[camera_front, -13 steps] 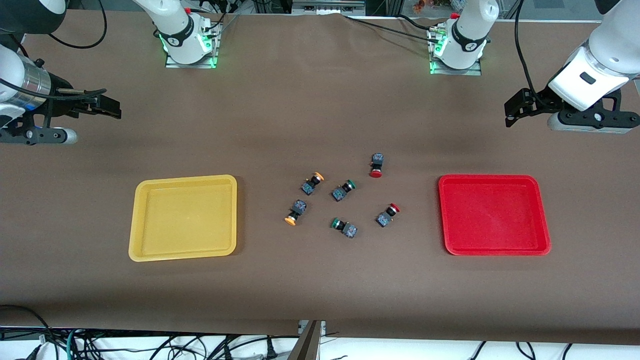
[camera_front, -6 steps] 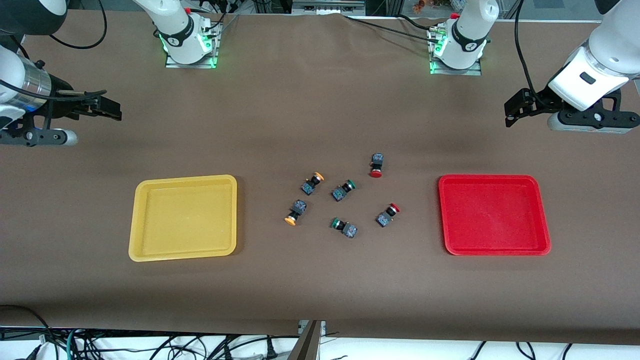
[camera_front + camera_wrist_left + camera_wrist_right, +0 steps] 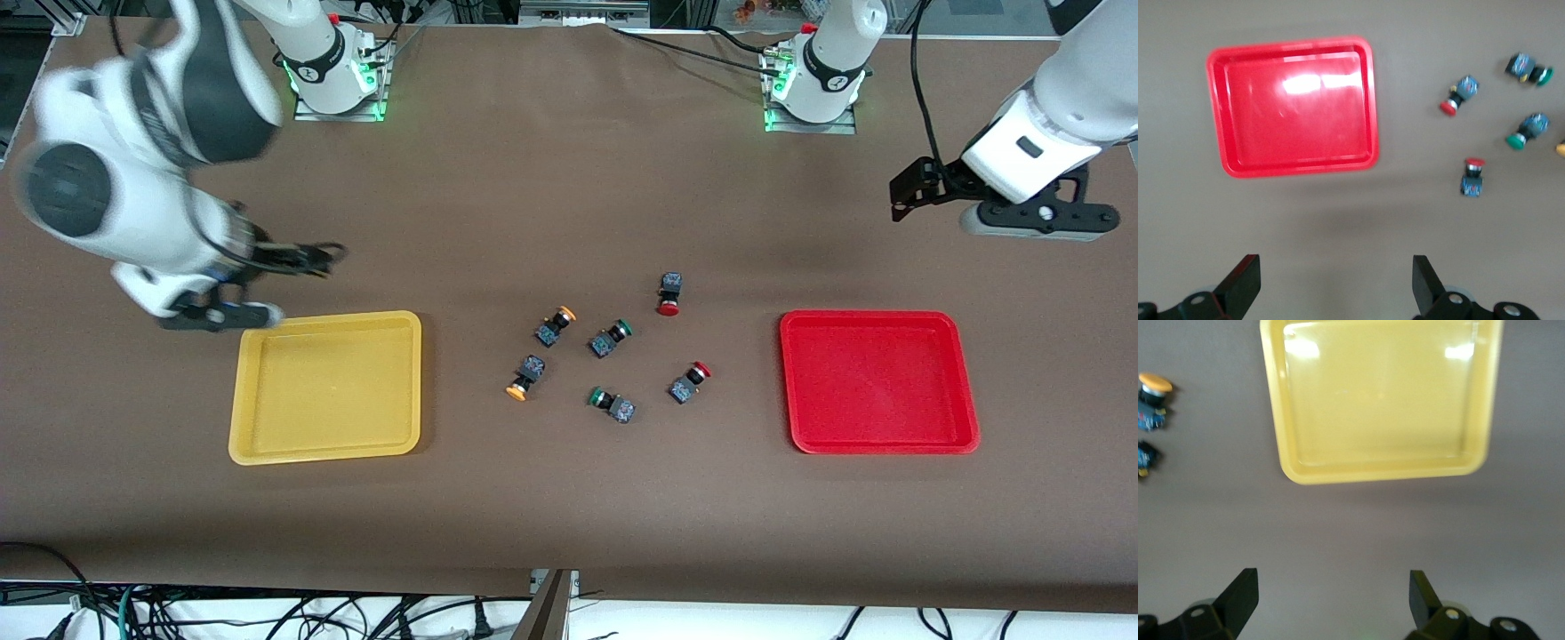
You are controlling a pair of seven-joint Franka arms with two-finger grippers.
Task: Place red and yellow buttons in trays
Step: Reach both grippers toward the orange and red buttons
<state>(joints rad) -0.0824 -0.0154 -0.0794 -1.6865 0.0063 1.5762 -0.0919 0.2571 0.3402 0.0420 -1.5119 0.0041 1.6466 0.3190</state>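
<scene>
Swinging in over the table beside the yellow tray (image 3: 325,387), the open right gripper (image 3: 322,259) should centre over one yellow button (image 3: 524,377); the left gripper (image 3: 902,192) waits open.

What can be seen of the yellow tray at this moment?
The yellow tray is a shallow rectangular dish of what looks like plastic, with rounded corners and a raised rim around a flat, glossy floor that reflects the lights. It lies flat on the brown table toward the right arm's end, with nothing in it. No button touches it; the nearest, a yellow-capped button, lies apart from it on the table. The right gripper, fingers open, hangs just past its edge that lies farthest from the front camera, without touching it.
</scene>
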